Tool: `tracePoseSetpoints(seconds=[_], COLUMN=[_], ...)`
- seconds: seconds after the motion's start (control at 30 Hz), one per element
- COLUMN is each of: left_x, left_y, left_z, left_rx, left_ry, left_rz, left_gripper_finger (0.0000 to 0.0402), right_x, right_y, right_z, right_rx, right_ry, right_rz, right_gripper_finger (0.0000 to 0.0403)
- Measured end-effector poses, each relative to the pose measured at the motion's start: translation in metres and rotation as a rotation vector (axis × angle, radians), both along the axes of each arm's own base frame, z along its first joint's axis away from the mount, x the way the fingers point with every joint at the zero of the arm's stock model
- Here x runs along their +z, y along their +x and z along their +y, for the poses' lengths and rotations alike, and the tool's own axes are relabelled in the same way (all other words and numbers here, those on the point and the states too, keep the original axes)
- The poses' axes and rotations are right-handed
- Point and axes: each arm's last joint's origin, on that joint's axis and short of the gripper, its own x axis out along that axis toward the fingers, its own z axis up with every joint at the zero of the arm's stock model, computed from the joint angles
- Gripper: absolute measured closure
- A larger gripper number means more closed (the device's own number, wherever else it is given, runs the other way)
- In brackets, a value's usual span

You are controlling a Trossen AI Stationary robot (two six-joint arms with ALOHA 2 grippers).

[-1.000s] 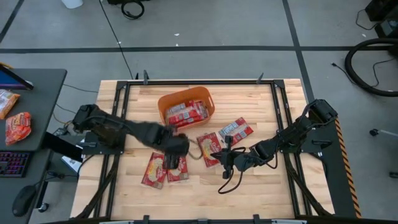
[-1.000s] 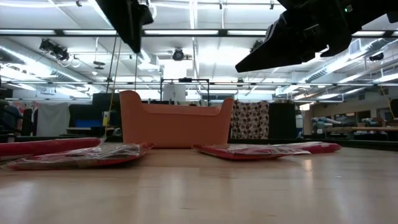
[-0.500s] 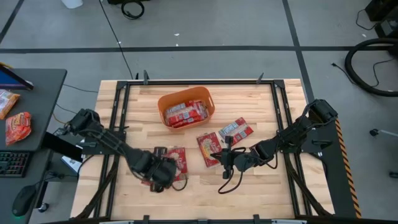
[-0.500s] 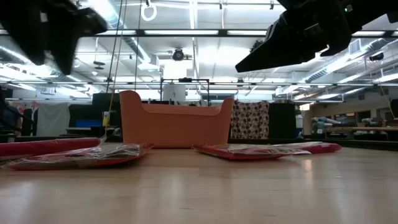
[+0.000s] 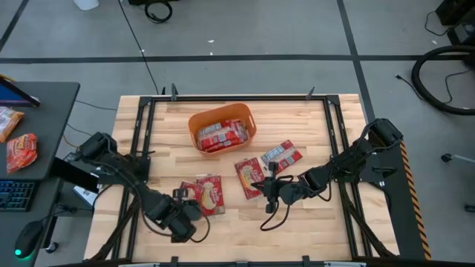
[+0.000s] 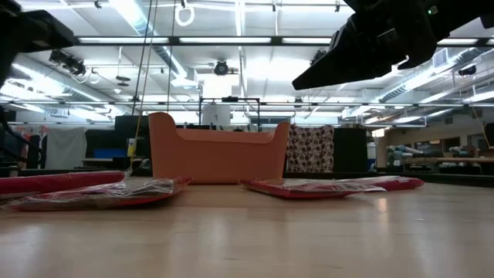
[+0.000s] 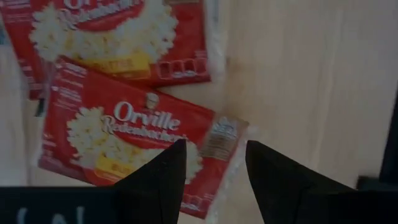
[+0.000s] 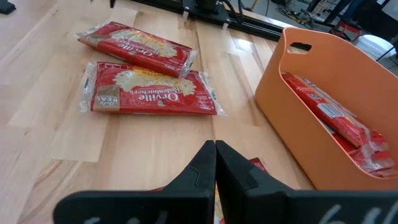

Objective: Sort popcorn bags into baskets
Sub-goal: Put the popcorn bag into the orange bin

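1. My left gripper hangs with fingers spread over the near bag, gripping nothing.
2. A second bag lies just beyond, touching it.
3. My right gripper waits clenched and empty by two more bags.
4. Farther off, the basket already holds several.
5. I judge I'm mid-reach: next, drop onto the near bag's edge and pinch.
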Motion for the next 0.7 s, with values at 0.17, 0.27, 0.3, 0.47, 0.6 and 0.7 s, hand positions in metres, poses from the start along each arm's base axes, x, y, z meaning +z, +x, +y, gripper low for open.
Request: tracePoseSetpoints(seconds=[0.17, 0.27, 0.3, 0.47, 0.6, 0.7], left_x=[-0.002, -0.003, -0.004, -0.008, -0.010, -0.009], left_y=[-0.008, -0.008, -0.006, 0.004, 0.012, 0.014], left_z=[-0.015, -0.023, -0.024, -0.035, -0.044, -0.050], left_rx=[-0.052, -0.066, -0.065, -0.131, -0.228, -0.281], left_ry=[-0.015, -0.042, -0.043, -0.014, 0.031, 0.061], left_rz=[-0.019, -0.053, -0.054, -0.040, -0.010, 0.008], left_gripper_finger=[0.0230, 0.0230, 0.0230, 0.0230, 0.0230, 0.0230], right_x=[0.000, 0.000, 0.000, 0.000, 0.000, 0.000], right_y=[0.000, 0.000, 0.000, 0.000, 0.000, 0.000], right_z=[0.000, 0.000, 0.000, 0.000, 0.000, 0.000], right_rx=[0.000, 0.000, 0.000, -0.001, 0.000, 0.000], right_ry=[0.000, 0.000, 0.000, 0.000, 0.000, 0.000], right_rz=[0.000, 0.000, 0.000, -0.001, 0.000, 0.000], right_gripper_finger=[0.0392, 0.0392, 0.0392, 0.0392, 0.0392, 0.0392])
